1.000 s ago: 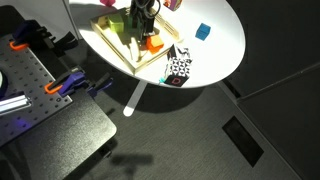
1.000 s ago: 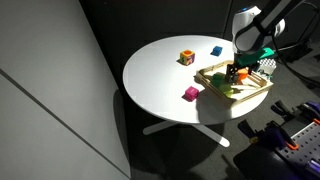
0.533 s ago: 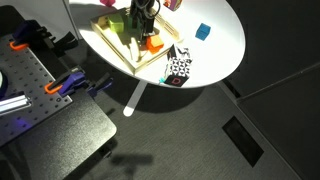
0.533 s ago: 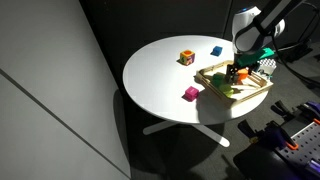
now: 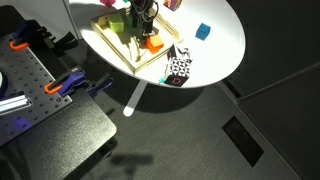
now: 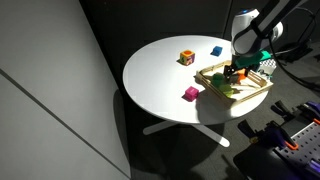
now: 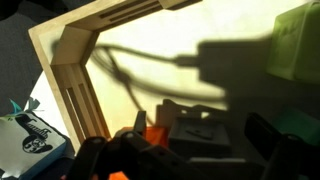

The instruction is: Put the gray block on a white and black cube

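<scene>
The arm reaches down over the wooden tray [image 5: 118,45] on the round white worktop [image 5: 222,50], and its fingers [image 5: 144,30] hang low inside the tray, just above the orange block [image 5: 153,43]. They are apart: both exterior views are too small to tell, but the wrist view shows it, though deep in shadow.

In the wrist view a dull gray shape, most likely the gray block [image 7: 205,130], sits on the tray floor just beside the orange block (only a sliver of orange shows there). A pale green piece [image 7: 295,45] lies further along the tray floor. In both exterior views the arm hides the gray block.

The white and black cube [image 5: 179,68] stands on the worktop outside the tray, close to its rim and near the edge of the worktop. 1 small blue cube [image 5: 203,32] sits apart from the tray. In an exterior view a pink block [image 6: 190,93] and a multicoloured cube [image 6: 186,58] rest on the open worktop.
</scene>
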Controlling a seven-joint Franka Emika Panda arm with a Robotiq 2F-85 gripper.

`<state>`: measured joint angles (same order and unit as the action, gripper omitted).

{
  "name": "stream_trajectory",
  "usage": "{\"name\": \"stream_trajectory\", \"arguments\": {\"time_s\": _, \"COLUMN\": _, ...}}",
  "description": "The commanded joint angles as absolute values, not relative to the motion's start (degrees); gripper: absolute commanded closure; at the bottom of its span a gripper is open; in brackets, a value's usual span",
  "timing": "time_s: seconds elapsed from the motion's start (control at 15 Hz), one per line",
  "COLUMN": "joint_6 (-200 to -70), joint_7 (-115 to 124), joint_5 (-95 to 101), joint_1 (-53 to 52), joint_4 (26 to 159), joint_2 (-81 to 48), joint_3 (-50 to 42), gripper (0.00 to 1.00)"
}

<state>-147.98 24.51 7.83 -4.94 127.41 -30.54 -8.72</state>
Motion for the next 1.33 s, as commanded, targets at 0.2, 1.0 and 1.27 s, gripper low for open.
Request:
{"name": "stream_trajectory", "arguments": {"time_s": 0.2, "joint_6": -152.23, "joint_7": 21.23, "joint_5": 3.69, "joint_1": -3.71, "joint_4": 127.02, "joint_2": -31.88, "joint_3": -7.90, "gripper": 0.00}}
{"name": "stream_trajectory", "arguments": {"time_s": 1.0, "joint_6": -157.27, "joint_7": 20.35, "joint_5": 0.20, "joint_1": -3.40, "joint_4": 124.71, "joint_2": -34.96, "joint_3": -8.33, "gripper": 0.25}}
{"name": "stream_trajectory", "arguments": {"time_s": 1.27, "joint_6": -156.43, "joint_7": 20.70, "joint_5": 0.47, "joint_1": -3.76, "joint_4": 123.88, "joint_2": -34.86, "joint_3": -8.92, "gripper": 0.51}}
